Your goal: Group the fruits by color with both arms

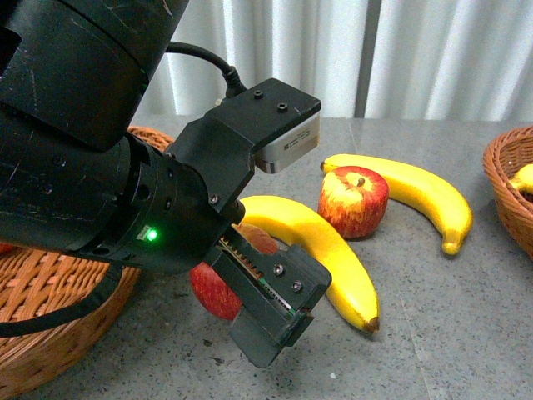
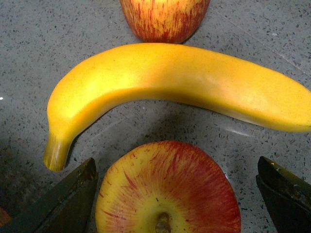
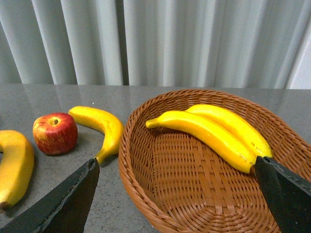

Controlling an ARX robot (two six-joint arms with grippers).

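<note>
Grey speckled counter [image 1: 466,333] carries the loose fruit, with a wicker basket at each end.

Front view: the left arm [image 1: 83,167] fills the foreground, its green light on. The left gripper [image 1: 271,329] is low over the counter, jaws spread wide, straddling the first apple [image 1: 208,292].

Left wrist view agrees. That apple stands stem-up between the two jaws, with a clear gap on one side and a much narrower one on the other. Nothing is clamped.

Loose fruit:
- The first banana [image 1: 329,250] lies flat just beyond the first apple, bowed part way around it, dark tip toward the camera.
- The second apple [image 1: 354,200] stands upright just behind that banana. Touching or merely very close: cannot tell.
- The second banana [image 1: 420,196] arcs behind and to the right of the second apple, close beside it, tip pointing toward the near edge.

The left basket [image 1: 50,325] sits beneath the left arm, and its contents are mostly hidden by the arm.

Right wrist view: the right basket [image 3: 184,174] holds the two basket bananas [image 3: 209,133], which lie side by side and touch along their length. The right gripper [image 3: 176,162] hovers at the basket's near rim, jaws far apart, holding nothing. The second apple and second banana show on the counter beside this basket, outside its rim.
</note>
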